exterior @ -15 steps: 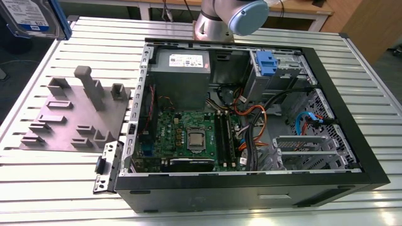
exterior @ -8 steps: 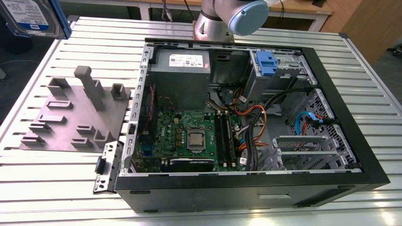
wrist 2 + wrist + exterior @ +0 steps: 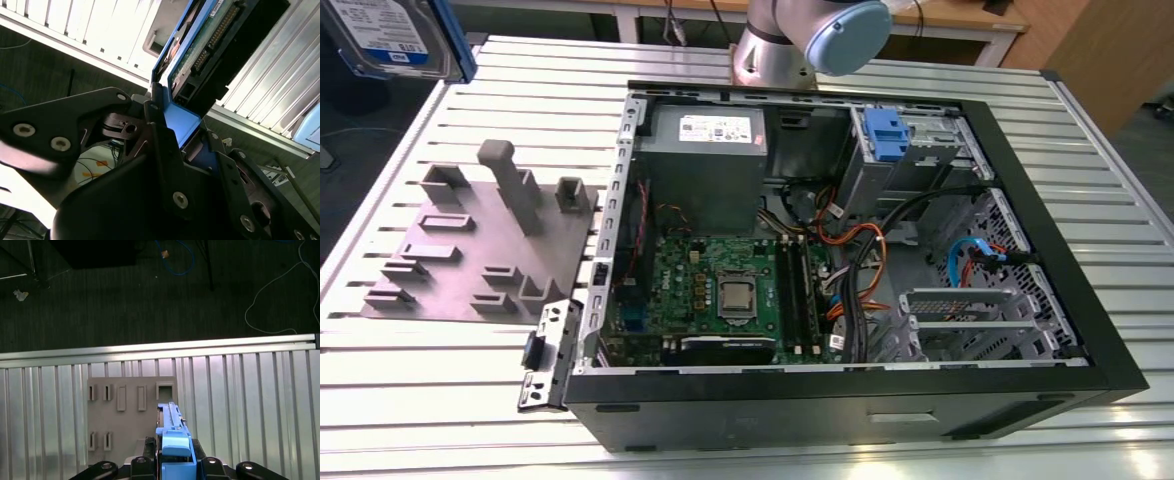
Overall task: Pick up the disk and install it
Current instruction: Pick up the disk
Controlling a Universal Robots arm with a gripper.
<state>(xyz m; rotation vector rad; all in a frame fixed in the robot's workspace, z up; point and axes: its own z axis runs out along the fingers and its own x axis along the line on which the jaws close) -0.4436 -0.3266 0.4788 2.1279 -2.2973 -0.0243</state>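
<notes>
- The disk (image 3: 394, 35) is raised off the table (image 3: 454, 400), at the far left of the exterior view; its white-and-blue label faces that camera and a blue rail runs along its edge
- The gripper (image 3: 187, 132) is clenched on the disk; in the second wrist view its black fingers (image 3: 160, 135) press against the blue rail from both sides, and the green circuit board and connector pins of the disk (image 3: 210, 40) show beyond them
- In the first wrist view the disk (image 3: 172, 435) is seen edge-on between the jaws of the gripper (image 3: 175, 462), over the grey fixture plate (image 3: 130, 415) and the slatted table (image 3: 240, 400)
- In the exterior view the fixture plate (image 3: 467, 250) lies on the table just beside the open computer case (image 3: 854, 400), on the exterior view's left of it
- Inside the case sit 1 grey power-supply box (image 3: 707, 150), 1 motherboard (image 3: 720, 290) and 1 silver drive cage with a blue latch (image 3: 887, 135)
- The arm's base (image 3: 801, 40) stands behind the case
</notes>
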